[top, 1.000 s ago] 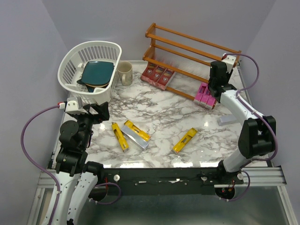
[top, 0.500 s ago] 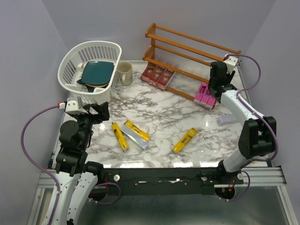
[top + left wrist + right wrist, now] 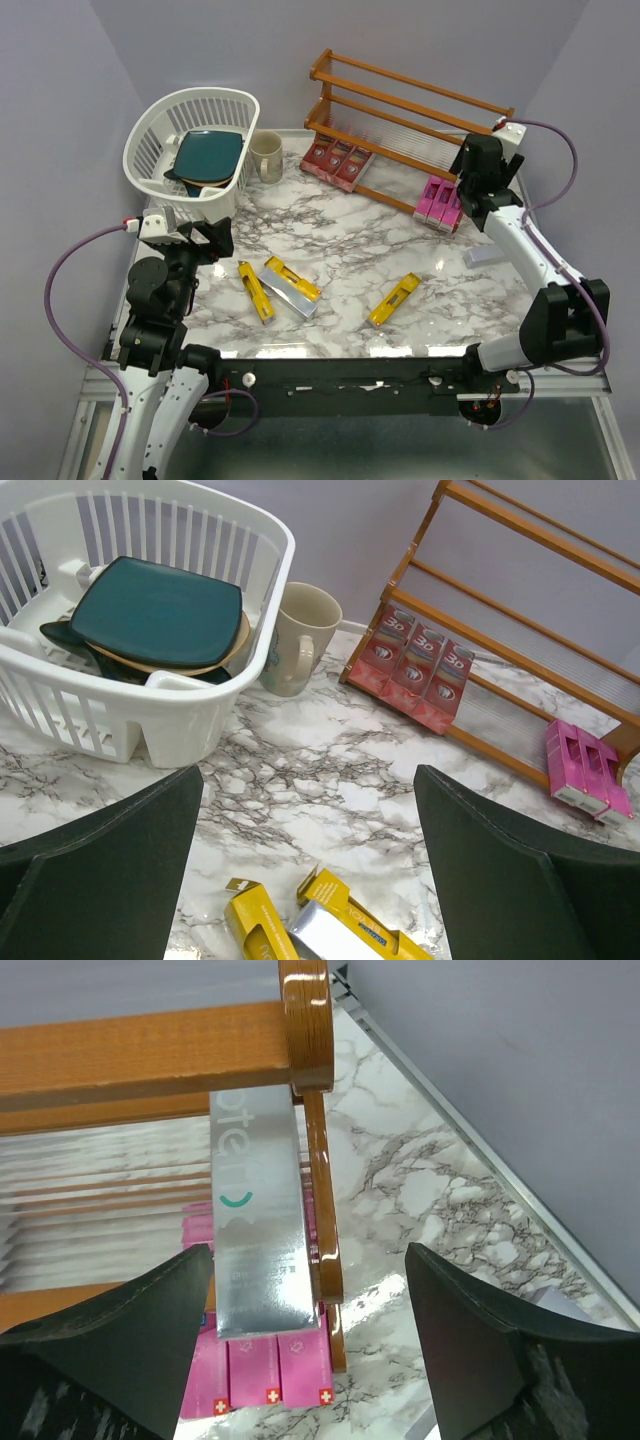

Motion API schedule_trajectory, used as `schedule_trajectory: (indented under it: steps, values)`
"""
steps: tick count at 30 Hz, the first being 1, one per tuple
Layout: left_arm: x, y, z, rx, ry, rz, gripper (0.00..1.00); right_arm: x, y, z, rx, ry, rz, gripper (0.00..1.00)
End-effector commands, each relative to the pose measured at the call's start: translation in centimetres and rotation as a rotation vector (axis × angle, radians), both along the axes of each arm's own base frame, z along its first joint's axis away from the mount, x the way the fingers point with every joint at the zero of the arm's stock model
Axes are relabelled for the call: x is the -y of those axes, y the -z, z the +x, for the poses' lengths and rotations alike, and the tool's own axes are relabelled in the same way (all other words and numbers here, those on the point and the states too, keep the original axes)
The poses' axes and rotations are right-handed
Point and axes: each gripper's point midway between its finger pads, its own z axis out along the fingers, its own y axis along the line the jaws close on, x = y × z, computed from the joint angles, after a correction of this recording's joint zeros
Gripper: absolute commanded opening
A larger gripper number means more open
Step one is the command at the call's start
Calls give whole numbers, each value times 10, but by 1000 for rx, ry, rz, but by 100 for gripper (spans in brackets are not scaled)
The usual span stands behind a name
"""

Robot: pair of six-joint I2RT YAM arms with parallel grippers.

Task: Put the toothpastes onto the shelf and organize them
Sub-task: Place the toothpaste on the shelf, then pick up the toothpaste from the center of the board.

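The wooden shelf [image 3: 400, 110] stands at the back right. Three red toothpastes [image 3: 337, 160] lie on its lowest tier at the left, and pink toothpastes [image 3: 440, 203] at the right end. In the right wrist view a silver toothpaste [image 3: 258, 1220] rests on the tier above the pink ones [image 3: 255, 1375], beside the shelf's end post. My right gripper [image 3: 310, 1360] is open just in front of it, touching nothing. Three yellow toothpastes [image 3: 256, 291] [image 3: 292, 277] [image 3: 394, 299] and a silver one [image 3: 287, 296] lie on the marble; another silver one [image 3: 487, 256] lies at the right. My left gripper [image 3: 310, 860] is open above them.
A white basket [image 3: 195, 150] holding a teal plate [image 3: 208, 155] sits at the back left, with a beige mug [image 3: 266, 155] next to it. The grey wall runs close along the table's right edge, beside the right arm.
My right gripper has opened and let go of the silver toothpaste on the shelf, then drawn back a little to the right. The left arm has not moved.
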Motion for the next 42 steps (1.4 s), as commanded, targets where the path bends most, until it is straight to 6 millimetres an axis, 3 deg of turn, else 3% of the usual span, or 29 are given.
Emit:
schedule_trajectory:
  steps: [1, 3, 7, 10, 15, 16, 20, 21, 23, 24, 25, 30, 33, 38, 42]
  values:
    - [4, 1, 1, 2, 19, -4, 97, -22, -29, -9, 90, -154, 25, 90]
    - [4, 1, 1, 4, 21, -4, 97, -41, -45, -16, 130, -248, 24, 94]
    - [5, 3, 2, -2, 22, -3, 97, -75, -59, -30, 178, -410, 49, 96]
    - [5, 3, 2, -5, 22, -2, 97, -101, -62, -43, 194, -540, 75, 97]
    - [8, 10, 6, -39, 33, -6, 97, -163, -43, -67, 161, -801, 145, 96]
    - [9, 14, 8, -55, 37, -9, 98, -172, -47, -70, 185, -829, 148, 96]
    - [16, 22, 12, -97, 67, -19, 99, -224, -24, -92, 132, -1007, 169, 95]
    - [17, 26, 13, -114, 70, -19, 99, -247, -15, -103, 105, -1089, 181, 95]
    - [21, 33, 15, -145, 82, -30, 99, -268, 2, -113, 64, -1153, 188, 94]
    - [22, 37, 15, -161, 86, -34, 99, -288, 9, -127, 46, -1216, 187, 94]
    - [25, 40, 16, -177, 98, -40, 99, -300, 24, -131, 11, -1244, 185, 94]
    - [36, 70, 19, -300, 113, -139, 99, -352, 56, -170, -74, -1416, 202, 93]
    - [44, 93, 18, -378, 129, -189, 99, -369, 68, -187, -107, -1477, 203, 93]
    - [59, 134, 16, -505, 146, -284, 99, -376, 80, -202, -138, -1526, 180, 92]
    - [61, 150, 15, -541, 124, -306, 99, -383, 91, -213, -206, -1572, 137, 90]
